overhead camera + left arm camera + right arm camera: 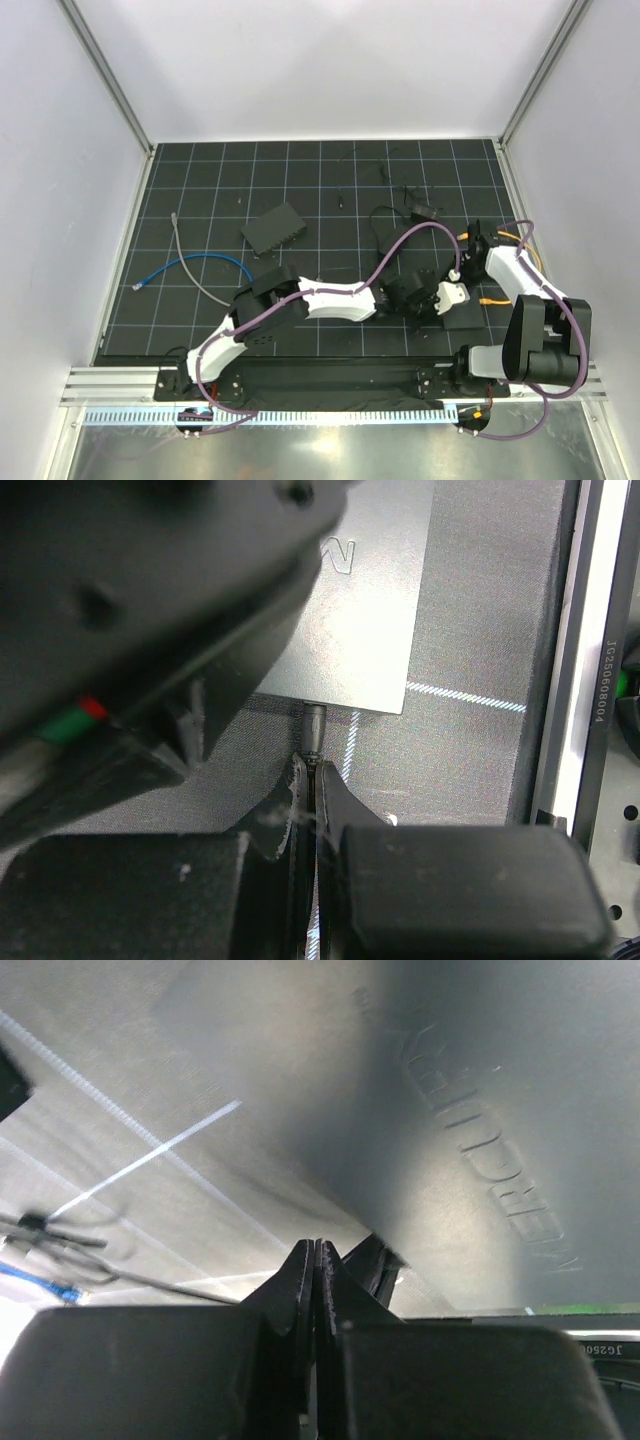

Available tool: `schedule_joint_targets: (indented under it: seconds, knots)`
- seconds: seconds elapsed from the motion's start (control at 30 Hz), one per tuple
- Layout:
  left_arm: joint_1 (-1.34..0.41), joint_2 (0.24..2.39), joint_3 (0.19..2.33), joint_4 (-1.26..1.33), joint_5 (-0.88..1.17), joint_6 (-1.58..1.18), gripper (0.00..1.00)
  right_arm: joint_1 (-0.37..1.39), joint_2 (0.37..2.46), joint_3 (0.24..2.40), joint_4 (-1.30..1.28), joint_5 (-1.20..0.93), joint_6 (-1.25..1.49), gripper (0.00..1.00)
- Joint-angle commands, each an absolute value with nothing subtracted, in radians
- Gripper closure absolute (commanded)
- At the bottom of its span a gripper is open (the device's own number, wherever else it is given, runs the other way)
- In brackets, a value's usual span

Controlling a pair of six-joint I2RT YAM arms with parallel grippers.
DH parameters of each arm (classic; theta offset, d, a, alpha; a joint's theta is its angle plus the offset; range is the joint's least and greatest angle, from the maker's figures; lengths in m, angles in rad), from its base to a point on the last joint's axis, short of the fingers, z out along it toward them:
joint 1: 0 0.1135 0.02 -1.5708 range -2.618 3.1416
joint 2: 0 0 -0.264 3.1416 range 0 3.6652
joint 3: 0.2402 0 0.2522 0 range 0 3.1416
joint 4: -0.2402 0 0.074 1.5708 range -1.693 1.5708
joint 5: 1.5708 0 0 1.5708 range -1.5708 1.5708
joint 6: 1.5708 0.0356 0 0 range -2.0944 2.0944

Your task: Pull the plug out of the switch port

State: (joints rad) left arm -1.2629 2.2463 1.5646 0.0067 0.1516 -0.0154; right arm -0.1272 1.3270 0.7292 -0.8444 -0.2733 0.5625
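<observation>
White, smooth walls (pixel 300 60) close in a black mat (pixel 300 180) ruled with thin pale grid lines. In the left wrist view its surface has a fine, cloth-like grain.

The switch (pixel 365 600) lies at the near right of the mat, a flat rectangular box with a dull grey, slightly shiny top and sharp corners. The right wrist view shows raised lettering moulded into its casing.

The plug (pixel 314 725), a small round metallic barrel, sits against the switch's left edge and looks seated in the port.

The left gripper (pixel 311 772) has its dark, ridged fingers pinched together on the plug's rear end, right where the thin lead leaves it.

The right gripper (pixel 316 1252) has its fingers pressed flat against each other with nothing between them, the tips right at the switch's side. I cannot tell whether they touch it.

Farther left lie a second black box (pixel 273 227), a curved blue cable (pixel 205 258) and a grey cable (pixel 183 255). An orange cable (pixel 492 298) shows just beside the switch.
</observation>
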Motion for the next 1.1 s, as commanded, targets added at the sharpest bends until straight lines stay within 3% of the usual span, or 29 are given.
schedule_joint_targets:
  seconds: [0.0,0.67,1.07]
  knots:
    - [-1.25,2.226,1.534,-0.005,0.143,-0.025,1.0,-0.112,1.339,0.713,-0.802,-0.169,0.621,0.99]
    - [-1.166,2.143,1.347,0.158,0.179,-0.121,1.0,-0.014,1.381,0.693,-0.841,0.198,0.735,0.99]
    - [-1.146,2.128,1.321,0.192,0.224,-0.138,1.0,0.0,1.405,0.735,-0.839,0.193,0.73,0.99]
